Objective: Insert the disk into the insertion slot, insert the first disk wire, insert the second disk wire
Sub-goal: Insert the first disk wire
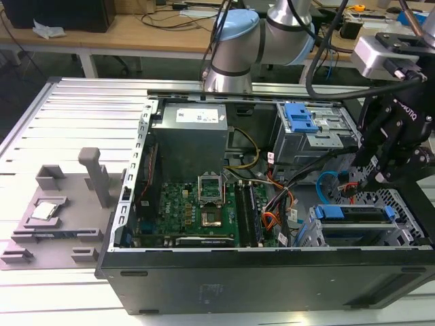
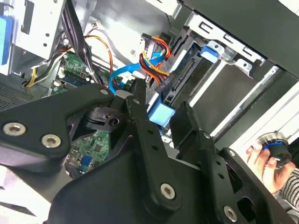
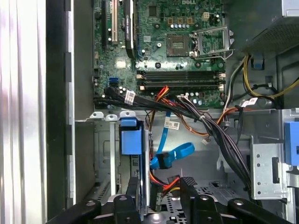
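Tray on the exterior view's left, what does it carry?

The grey tray [image 1: 41,231] lies on the slatted table [image 1: 81,115]. A square chip [image 1: 43,210] sits in one pocket. The open computer case [image 1: 272,278] is just beside it.

And inside the case, going right?

First a grey power supply [image 1: 190,132], with the green motherboard [image 1: 197,210] in front of it. Past those comes a light-blue cable [image 1: 325,182], thin, flat and glossy, curling in a loop near the drive bays.

Where is the disk?

The disk [image 1: 357,216] lies flat in the top bay of the silver perforated cage [image 1: 360,238], at the case's corner on the exterior view's right. Its body is flat and grey, with bright blue plastic at both ends.

Is the cable plugged into it?

I cannot tell. In the first wrist view the loop ends in a dark plug close to the disk's rear edge. A red, orange and black wire bundle [image 3: 164,183] sits right next to that plug.

And the gripper?

The black gripper [image 3: 161,189] hangs over the disk's rear edge. Its jaws are spread and pinch nothing. The blue plastic and the wire bundle lie in the gap between them.

Anything further right?

In the second wrist view, a person's hand [image 2: 261,161] holds a round knob [image 2: 273,144] outside the case.
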Controlling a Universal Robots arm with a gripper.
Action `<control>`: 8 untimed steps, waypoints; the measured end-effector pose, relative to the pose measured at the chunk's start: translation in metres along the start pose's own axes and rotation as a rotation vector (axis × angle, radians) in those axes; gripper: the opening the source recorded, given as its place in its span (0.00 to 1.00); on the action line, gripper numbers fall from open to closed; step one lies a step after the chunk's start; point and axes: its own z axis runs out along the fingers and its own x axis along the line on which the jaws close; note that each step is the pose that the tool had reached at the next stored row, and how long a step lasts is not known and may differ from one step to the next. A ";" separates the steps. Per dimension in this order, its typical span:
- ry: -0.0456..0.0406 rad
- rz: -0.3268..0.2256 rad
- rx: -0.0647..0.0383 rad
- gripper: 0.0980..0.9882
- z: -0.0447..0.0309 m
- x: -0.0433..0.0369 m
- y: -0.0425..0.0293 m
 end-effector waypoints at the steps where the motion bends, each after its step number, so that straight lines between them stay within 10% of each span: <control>1: -0.0001 0.003 0.000 0.43 0.0015 -0.0007 -0.0008; 8: -0.0020 0.051 -0.002 0.43 0.0139 -0.0023 -0.0044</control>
